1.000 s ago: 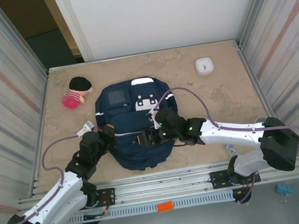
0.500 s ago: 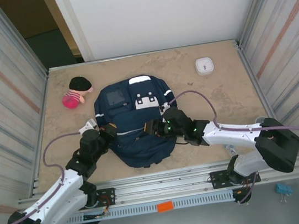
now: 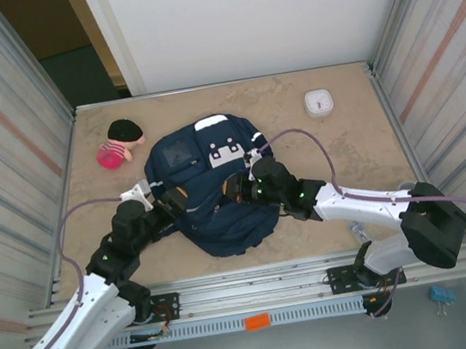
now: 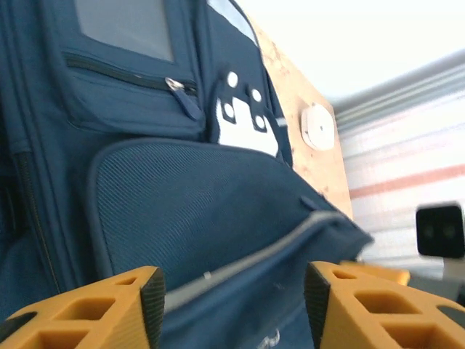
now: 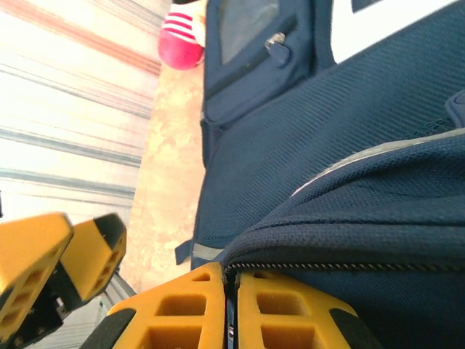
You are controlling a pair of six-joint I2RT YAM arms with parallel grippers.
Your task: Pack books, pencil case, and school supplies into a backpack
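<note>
From above, the navy backpack (image 3: 213,190) is lying flat at the middle of the bench (image 3: 360,148), its white patch pointing toward the far wall. The left arm is reaching up from its base with the elbow bent, bringing the left gripper (image 3: 171,206) to the backpack's left edge. The right arm is stretching low across the bench, its right gripper (image 3: 232,189) sitting on top of the fabric near the middle. A pink toy (image 3: 118,144) and a white square device (image 3: 319,102) are resting well apart, near the far corners.

In the left wrist view, the left gripper (image 4: 232,309) is standing open, its yellow fingers (image 4: 109,309) spread wide over a grey-trimmed fold of the backpack (image 4: 203,203).

In the right wrist view, the right gripper (image 5: 229,313) is pinching closed on the backpack's (image 5: 349,131) zipped edge, which is running straight into the seam between its fingers. The left gripper (image 5: 65,251) is hovering just beside the backpack's side.
</note>
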